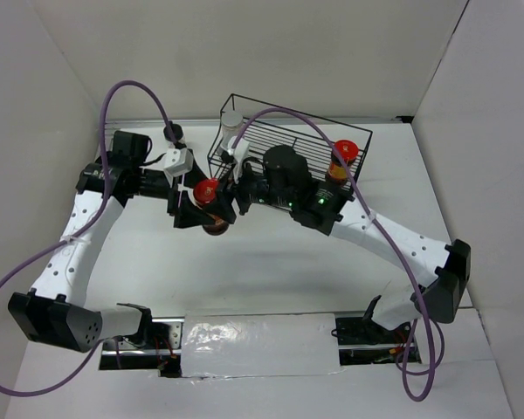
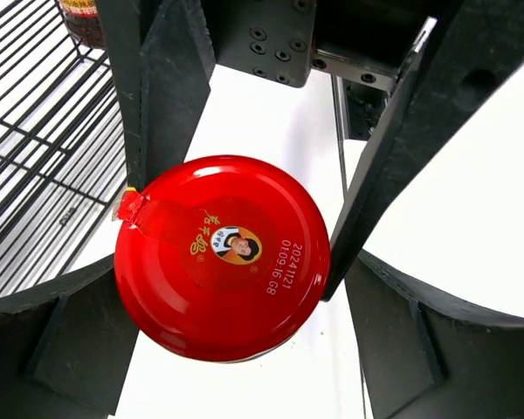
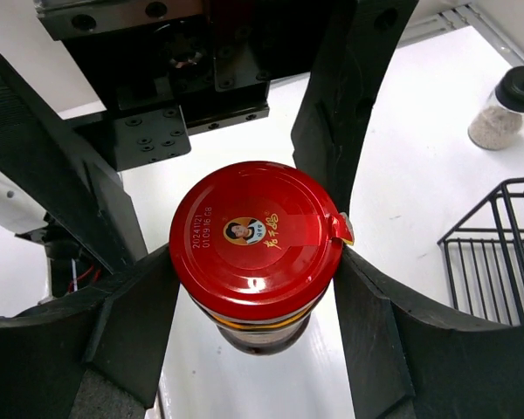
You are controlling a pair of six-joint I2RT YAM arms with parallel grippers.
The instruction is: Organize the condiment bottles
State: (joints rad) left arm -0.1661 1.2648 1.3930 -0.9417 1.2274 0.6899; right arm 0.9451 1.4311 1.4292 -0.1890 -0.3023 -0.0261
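Observation:
A brown jar with a red lid [image 1: 208, 190] hangs over the table between both arms. My right gripper [image 3: 255, 271] is shut on it, its pads pressing both sides just under the lid [image 3: 255, 240]. My left gripper [image 2: 227, 279] is open around the same lid [image 2: 223, 257], its fingers standing off it. A second red-lidded jar [image 1: 343, 153] stands in the wire basket [image 1: 288, 140] at its right end. The white cylinder with a silver cap [image 1: 231, 122] stands in the basket's left corner. The pale bottle with a black cap [image 1: 173, 133] stands on the table left of the basket.
The black wire basket [image 3: 498, 253] sits at the back of the white table, close behind the two grippers. White walls enclose the table on three sides. Purple cables loop over both arms. A foil strip lies at the near edge between the arm bases.

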